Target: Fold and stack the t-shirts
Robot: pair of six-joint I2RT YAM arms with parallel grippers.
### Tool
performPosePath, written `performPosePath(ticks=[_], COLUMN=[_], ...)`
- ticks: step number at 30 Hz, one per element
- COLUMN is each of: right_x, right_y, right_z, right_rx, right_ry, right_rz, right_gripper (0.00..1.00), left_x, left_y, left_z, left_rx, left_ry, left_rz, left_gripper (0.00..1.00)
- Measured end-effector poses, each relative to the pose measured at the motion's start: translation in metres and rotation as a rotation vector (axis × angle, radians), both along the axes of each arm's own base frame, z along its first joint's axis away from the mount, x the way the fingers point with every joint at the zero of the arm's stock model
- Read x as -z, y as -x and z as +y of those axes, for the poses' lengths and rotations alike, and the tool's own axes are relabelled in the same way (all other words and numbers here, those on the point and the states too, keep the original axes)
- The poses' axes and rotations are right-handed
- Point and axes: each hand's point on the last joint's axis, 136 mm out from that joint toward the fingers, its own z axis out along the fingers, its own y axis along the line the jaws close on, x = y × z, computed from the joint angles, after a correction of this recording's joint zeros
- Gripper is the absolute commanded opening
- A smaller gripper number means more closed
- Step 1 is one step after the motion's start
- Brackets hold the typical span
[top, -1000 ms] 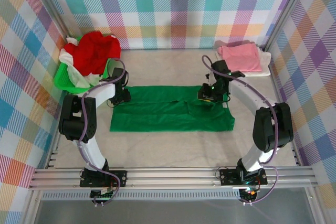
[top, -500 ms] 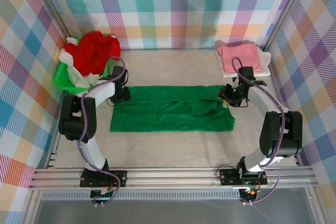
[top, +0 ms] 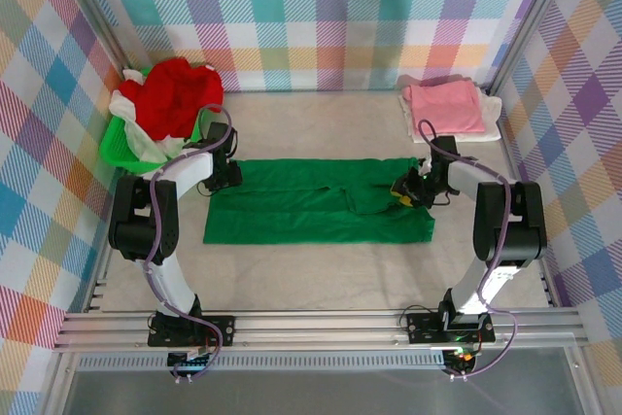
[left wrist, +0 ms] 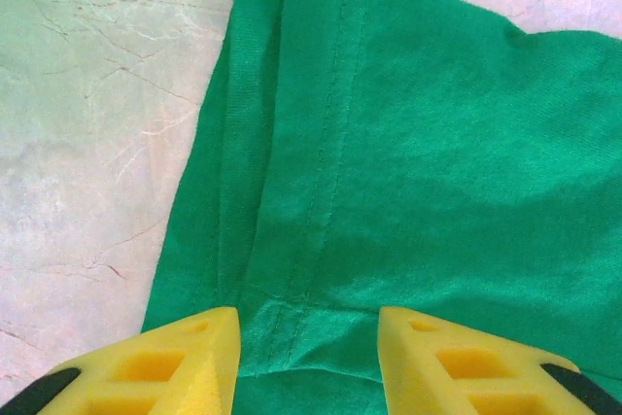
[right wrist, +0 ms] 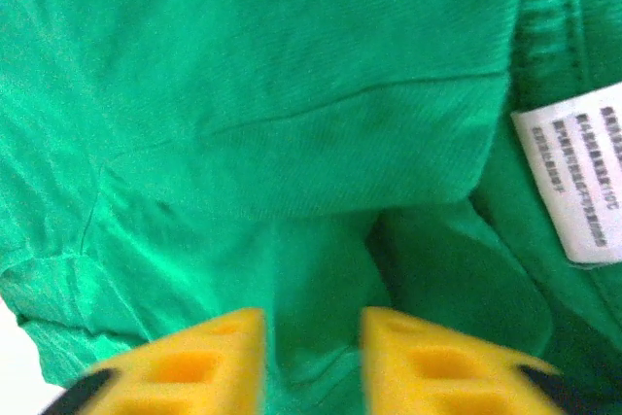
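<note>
Top external view: a green t-shirt (top: 311,206) is lying spread flat across the middle of the pale worktop (top: 311,123), its long side running left to right.
Left tool (top: 225,182): is resting on the shirt's far left corner.
Left wrist view: the yellow fingers (left wrist: 185,357) are standing apart, one on either side of the stitched hem, with flat cloth lying between them.
Right tool (top: 403,193): is sitting low at the shirt's far right corner, where the cloth is bunching up.
Right wrist view: the fingers are sitting close together with a ridge of green cloth between them; I cannot tell whether they are pinching it. A white label (right wrist: 583,182) is showing at the right.
Folded pile: a pink t-shirt (top: 445,106) is lying on a white t-shirt (top: 493,129) in the far right corner.
Basket (top: 115,148): lime green, sitting at the far left and holding a red t-shirt (top: 175,94) and white cloth (top: 126,109).
</note>
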Motion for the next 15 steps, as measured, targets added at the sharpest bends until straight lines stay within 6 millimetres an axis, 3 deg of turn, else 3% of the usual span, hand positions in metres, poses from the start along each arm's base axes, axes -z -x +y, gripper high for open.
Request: performPosePath(ticks=[3,7,15], right_x=[0.0,-0.006,-0.049], right_y=[-0.002,-0.004,-0.014], right_z=[0.002,0.004,0.007], right_rx=[0.006,-0.016,-0.127], right_ry=[0.0,0.051,0.293], right_rz=[-0.003,-0.01,-0.057], right_gripper=[0.0,0.0,0.03], left_x=[-0.008,-0.021,-0.023], left_y=[0.0,-0.001,-0.001], left_z=[-0.001,-0.002,-0.002], left_rx=[0.002,0.004,0.005], left_ry=[0.009,0.019,0.021], left_rz=[-0.02,-0.053,-0.057], left_gripper=[0.43,0.43,0.43])
